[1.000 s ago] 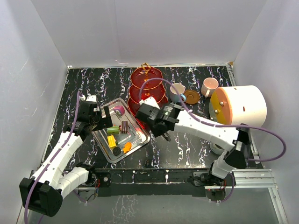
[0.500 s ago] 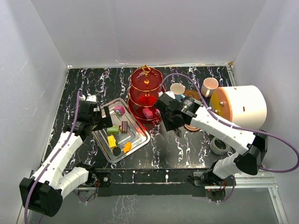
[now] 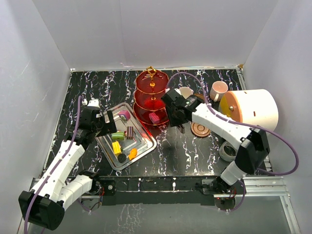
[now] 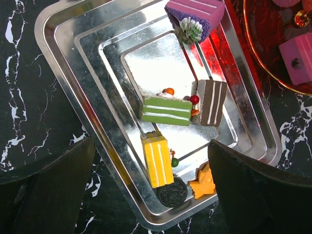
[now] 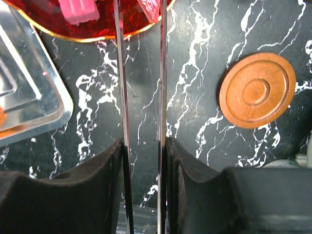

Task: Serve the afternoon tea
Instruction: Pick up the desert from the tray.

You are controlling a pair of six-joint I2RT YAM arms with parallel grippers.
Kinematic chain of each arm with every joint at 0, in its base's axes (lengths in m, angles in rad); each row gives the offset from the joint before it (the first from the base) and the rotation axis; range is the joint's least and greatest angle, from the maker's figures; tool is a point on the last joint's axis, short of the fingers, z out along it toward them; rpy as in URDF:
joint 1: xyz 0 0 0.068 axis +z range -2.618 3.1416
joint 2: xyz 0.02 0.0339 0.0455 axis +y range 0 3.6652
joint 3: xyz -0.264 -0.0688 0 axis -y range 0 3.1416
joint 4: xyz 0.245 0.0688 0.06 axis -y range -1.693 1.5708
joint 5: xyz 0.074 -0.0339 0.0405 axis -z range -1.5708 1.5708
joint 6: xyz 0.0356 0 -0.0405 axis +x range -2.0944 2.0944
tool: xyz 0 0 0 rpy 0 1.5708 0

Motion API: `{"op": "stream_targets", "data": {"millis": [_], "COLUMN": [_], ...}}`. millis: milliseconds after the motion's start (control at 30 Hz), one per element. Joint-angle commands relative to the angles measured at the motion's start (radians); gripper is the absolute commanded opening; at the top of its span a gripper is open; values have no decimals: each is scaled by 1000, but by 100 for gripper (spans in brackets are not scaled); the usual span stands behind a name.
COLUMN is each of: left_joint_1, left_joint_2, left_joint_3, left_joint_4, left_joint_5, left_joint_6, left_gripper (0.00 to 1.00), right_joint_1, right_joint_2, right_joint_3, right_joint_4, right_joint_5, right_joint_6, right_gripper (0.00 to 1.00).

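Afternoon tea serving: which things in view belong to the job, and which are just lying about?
Job: translucent red three-tier stand with gold rod; small colourful block sweets; pink cup; second cup by the stand; round brown saucer; thin metal tongs.
Lying about: big white cylinder with an orange face; pale ring-shaped roll; rectangular silver metal tray, merely holding the sweets.

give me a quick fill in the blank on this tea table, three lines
The left gripper hangs ___ above the silver tray.
The right gripper holds metal tongs near a round ___ saucer.
A pink block sits on the translucent ___ stand.
Missing: open, brown, red.
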Motion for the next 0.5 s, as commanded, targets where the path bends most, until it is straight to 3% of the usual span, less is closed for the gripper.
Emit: {"op": "stream_targets", "data": {"millis": [0, 300, 467], "left_joint_1": [-4, -3, -3], "left_joint_2": [-11, 6, 11], "left_joint_3": [18, 19, 20], "left_joint_4": [-16, -14, -13], "left_joint_5": [-23, -20, -17], "left_joint_6": [-3, 0, 0], "left_gripper": [99, 99, 99], "right_joint_1": [-20, -34, -33], "right_joint_2": [60, 83, 26], "right_joint_3": [19, 27, 34], "right_joint_4": [117, 105, 57], "right_joint_5": [-9, -14, 10], "right_joint_6": [-50, -68, -60], "right_gripper": [33, 48, 49]}}
